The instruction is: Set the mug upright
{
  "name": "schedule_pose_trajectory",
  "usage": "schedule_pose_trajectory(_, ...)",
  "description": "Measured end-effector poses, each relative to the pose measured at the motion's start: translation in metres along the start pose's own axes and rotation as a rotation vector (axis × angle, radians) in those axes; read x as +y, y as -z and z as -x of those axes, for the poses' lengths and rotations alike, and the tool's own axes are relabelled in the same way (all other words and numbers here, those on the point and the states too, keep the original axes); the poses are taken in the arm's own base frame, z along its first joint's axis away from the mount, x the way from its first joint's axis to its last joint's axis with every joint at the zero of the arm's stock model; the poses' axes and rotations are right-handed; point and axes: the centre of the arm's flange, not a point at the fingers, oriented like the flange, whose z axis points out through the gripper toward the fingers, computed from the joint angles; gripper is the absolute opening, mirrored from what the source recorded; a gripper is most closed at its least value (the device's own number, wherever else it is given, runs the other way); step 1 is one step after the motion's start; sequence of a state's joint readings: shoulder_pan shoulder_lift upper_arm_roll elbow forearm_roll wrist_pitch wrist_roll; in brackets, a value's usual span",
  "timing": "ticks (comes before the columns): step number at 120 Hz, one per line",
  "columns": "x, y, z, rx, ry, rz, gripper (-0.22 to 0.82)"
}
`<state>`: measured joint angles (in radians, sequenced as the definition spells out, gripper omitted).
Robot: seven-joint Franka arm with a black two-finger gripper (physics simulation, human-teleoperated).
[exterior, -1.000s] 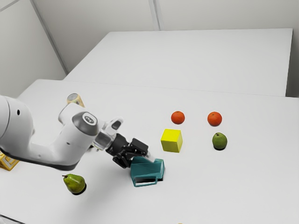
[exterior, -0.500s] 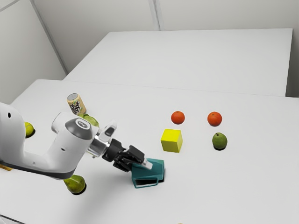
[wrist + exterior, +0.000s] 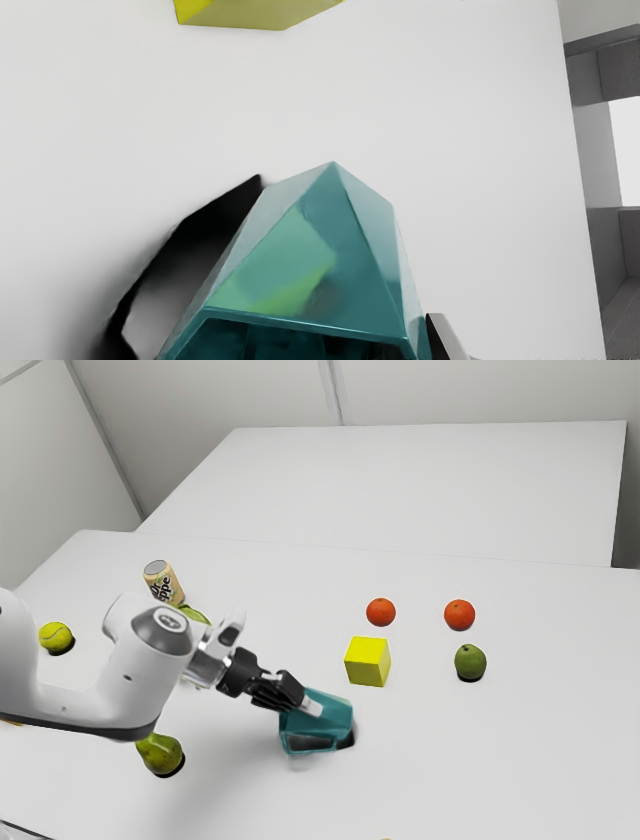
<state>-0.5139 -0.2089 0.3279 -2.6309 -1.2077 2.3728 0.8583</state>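
One teal mug (image 3: 332, 716) still lies tipped on its side, but its handle (image 3: 310, 751) side has risen a little since half a second ago, and more dark shadow (image 3: 210, 225) shows beside it. The arm (image 3: 140, 670) has drawn back slightly toward the exterior view's left. The tool (image 3: 308, 709) seems clamped on the mug's wall, since the mug moves with it; that suggests the lift has begun, with most of the turn to upright left to do.

In the exterior view, the handle hangs on the near side, and the mug sits nearer than the yellow block (image 3: 367, 662) and to its left. The wrist view adds the rim (image 3: 305, 321), facing back toward the tool, and a finger (image 3: 447, 337) against the outer wall. A weak pinch could let the mug swing before its base meets the worktop (image 3: 480, 760).
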Motion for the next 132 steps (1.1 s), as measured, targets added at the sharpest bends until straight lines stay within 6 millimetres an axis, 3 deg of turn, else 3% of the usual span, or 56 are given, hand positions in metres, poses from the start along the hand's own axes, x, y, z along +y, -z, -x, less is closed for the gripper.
schedule_pose_trajectory(28, 0.023, 0.018, -0.010, 0.018, -0.144, -0.056, -0.16)
schedule_pose_trajectory(78, 0.040, 0.057, -0.058, -0.189, -0.509, -0.490, -0.18)
schedule_pose_trajectory(107, 0.035, 0.050, -0.085, -0.287, -0.546, -0.661, -0.18)
schedule_pose_trajectory(132, 0.019, 0.034, -0.090, -0.352, -0.497, -0.728, -0.18)
